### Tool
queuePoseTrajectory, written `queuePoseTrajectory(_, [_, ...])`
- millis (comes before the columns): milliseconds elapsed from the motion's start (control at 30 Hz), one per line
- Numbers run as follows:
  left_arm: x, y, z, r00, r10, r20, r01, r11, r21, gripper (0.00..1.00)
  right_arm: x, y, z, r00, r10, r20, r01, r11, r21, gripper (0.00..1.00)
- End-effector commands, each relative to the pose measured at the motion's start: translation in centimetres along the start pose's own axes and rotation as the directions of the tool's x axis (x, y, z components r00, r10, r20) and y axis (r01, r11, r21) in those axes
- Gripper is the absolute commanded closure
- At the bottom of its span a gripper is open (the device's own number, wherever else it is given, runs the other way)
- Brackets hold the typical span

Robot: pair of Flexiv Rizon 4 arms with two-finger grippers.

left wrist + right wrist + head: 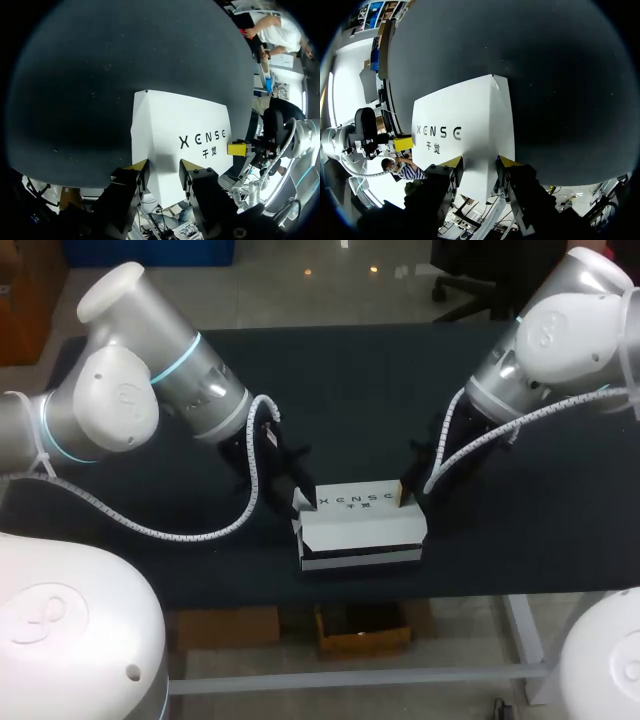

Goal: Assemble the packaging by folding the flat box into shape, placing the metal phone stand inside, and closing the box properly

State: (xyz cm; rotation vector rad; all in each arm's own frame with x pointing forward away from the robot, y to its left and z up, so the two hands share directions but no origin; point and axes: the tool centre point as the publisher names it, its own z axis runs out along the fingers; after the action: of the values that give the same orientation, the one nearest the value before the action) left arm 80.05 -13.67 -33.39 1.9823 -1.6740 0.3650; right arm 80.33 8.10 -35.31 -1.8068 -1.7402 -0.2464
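Box-folding step: left pincer (163, 170) and right pincer (480, 164) at opposite ends of white box (362, 528) on desk (400, 390), clamped or not I cannot tell; next probably squaring walls evenly.

Black print (357, 500) stands on the white top panel of the box (360, 530): one line of large capital letters and, centred beneath it, two smaller characters. It is the same in the head view and both wrist views, lying near the panel's middle. The joint caps of the left arm (130, 400) and right arm (548, 332) each bear an embossed loop emblem without letters.
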Motion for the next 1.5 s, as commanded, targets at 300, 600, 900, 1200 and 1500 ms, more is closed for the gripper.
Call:
queuePoseTrajectory(300, [0.6, -0.2, 0.0, 0.999, -0.035, 0.014, 0.035, 0.999, -0.018, 0.6, 0.7, 0.1, -0.2, 1.0, 0.006, 0.007, -0.006, 1.0, 0.009, 0.58])
queuePoseTrajectory(600, [1.0, -0.3, -0.3, 0.998, -0.07, 0.008, 0.07, 0.996, -0.049, 0.6, 0.9, 0.0, -0.4, 1.0, 0.011, 0.008, -0.012, 1.0, 0.007, 0.58])
queuePoseTrajectory(900, [1.2, -0.5, -0.7, 0.996, -0.094, -0.004, 0.094, 0.993, -0.073, 0.59, 1.0, 0.1, -0.6, 1.0, 0.018, 0.005, -0.018, 1.0, 0.011, 0.58])
queuePoseTrajectory(1200, [1.3, -0.7, -0.9, 0.994, -0.11, -0.008, 0.109, 0.99, -0.094, 0.58, 1.2, 0.2, -0.9, 1.0, 0.02, -0.002, -0.019, 1.0, 0.022, 0.57])
queuePoseTrajectory(1500, [1.4, -1.0, -1.1, 0.993, -0.12, -0.01, 0.118, 0.986, -0.115, 0.59, 1.5, 0.1, -1.3, 1.0, 0.024, -0.006, -0.024, 0.999, 0.028, 0.57])
